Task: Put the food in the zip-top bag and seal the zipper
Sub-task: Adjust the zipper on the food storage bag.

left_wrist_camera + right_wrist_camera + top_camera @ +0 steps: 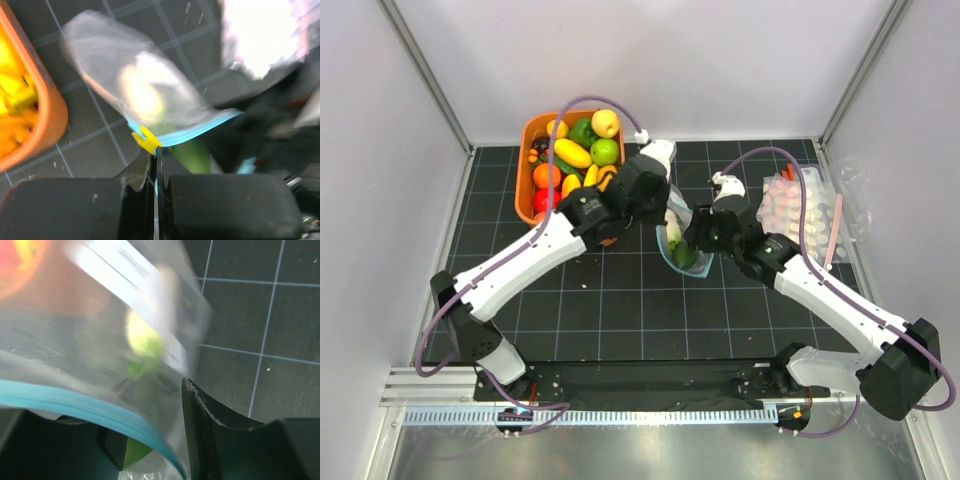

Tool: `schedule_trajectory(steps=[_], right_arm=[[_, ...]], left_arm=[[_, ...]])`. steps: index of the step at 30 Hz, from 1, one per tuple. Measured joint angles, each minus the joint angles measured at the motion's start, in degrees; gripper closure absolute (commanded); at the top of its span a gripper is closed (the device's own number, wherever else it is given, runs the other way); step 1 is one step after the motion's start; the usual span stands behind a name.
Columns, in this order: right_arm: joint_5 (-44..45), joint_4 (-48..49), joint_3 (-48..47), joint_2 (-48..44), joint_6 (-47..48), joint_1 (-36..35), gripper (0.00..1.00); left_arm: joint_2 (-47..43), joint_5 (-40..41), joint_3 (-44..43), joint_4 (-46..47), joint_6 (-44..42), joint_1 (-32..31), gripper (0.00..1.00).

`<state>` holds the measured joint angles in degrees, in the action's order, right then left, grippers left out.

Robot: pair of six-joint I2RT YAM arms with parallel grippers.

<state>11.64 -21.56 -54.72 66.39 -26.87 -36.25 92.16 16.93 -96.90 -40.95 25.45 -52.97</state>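
Note:
The zip-top bag (677,240) hangs between both grippers over the dark mat, holding a green piece of food (685,257) and a pale one. In the left wrist view the clear bag (140,85) spreads away from me, its teal zipper (200,131) ending at a yellow slider (146,139). My left gripper (156,167) is shut on the zipper edge just below that slider. In the right wrist view my right gripper (150,415) stands open, its fingers (210,425) apart with the bag's teal zipper (75,402) running between them. Green food (145,347) shows blurred through the plastic.
An orange basket (525,170) of toy fruits and vegetables stands at the back left, close behind my left gripper (665,212). Its rim (50,120) is at the left of the left wrist view. Crinkled pink-dotted packs (800,210) lie at the right, beyond my right gripper (698,238).

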Motion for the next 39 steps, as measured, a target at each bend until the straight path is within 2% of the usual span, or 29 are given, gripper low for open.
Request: schedule_trajectory(steps=[1, 2, 3, 5, 6, 7, 8, 13, 17, 25, 31, 36, 38, 39], right_arm=[[-0.55, -0.37, -0.28, 0.85, 0.07, 0.00, 0.55], [-0.70, -0.44, -0.35, 1.09, 0.09, 0.00, 0.55], [-1.14, -0.85, -0.76, 1.95, 0.02, 0.00, 0.68], [-1.90, -1.18, -1.99, 3.82, 0.46, 0.00, 0.78], [-2.05, -1.42, -2.69, 4.74, 0.50, -0.02, 0.91], [-2.14, -1.99, -3.30, 5.40, 0.85, -0.02, 0.98], [-2.05, -2.56, -3.74, 5.77, 0.87, -0.02, 0.99], [-0.83, -6.23, -5.64, 4.46, 1.36, -0.07, 0.99], [1.29, -12.68, -11.32, 3.32, 1.75, 0.00, 0.99], [1.62, -15.58, -22.08, 6.38, 2.78, 0.00, 0.99], [2.60, -17.55, -22.10, 8.57, 3.32, -0.02, 0.99], [4.28, -16.04, -16.65, 7.41, 3.39, 0.00, 0.99], [5.18, -16.00, -14.60, 6.78, 3.41, 0.00, 0.96], [5.57, -16.04, -13.90, 6.49, 3.45, 0.00, 0.91]], left_arm=[[-0.09, 0.24, -2.45, -0.52, 0.00, 0.20, 1.00], [-0.33, 0.48, -4.13, -0.79, 0.02, 0.37, 1.00], [-0.52, 0.31, -5.14, -1.16, 0.07, 0.87, 1.00], [-0.87, -0.68, -6.43, -2.43, 0.33, 2.62, 1.00], [-0.87, -1.16, -6.47, -2.89, 0.70, 3.67, 1.00], [-0.87, -1.62, -6.47, -3.39, 0.94, 4.48, 1.00], [-0.79, -2.08, -6.45, -4.09, 1.20, 5.33, 1.00], [-0.48, -3.72, -6.34, -5.46, 1.77, 6.93, 1.00], [0.39, -4.68, -5.90, -5.22, 2.21, 6.91, 1.00], [6.16, -9.44, 0.96, -1.51, 2.95, 8.26, 1.00], [8.52, -12.94, 3.39, -0.57, 3.61, 9.46, 1.00], [4.24, -12.79, 6.23, 1.44, 4.15, 9.73, 1.00], [2.10, -12.46, 7.17, 1.73, 4.17, 9.94, 1.00], [1.40, -12.44, 7.52, 2.29, 4.20, 10.08, 1.00]])
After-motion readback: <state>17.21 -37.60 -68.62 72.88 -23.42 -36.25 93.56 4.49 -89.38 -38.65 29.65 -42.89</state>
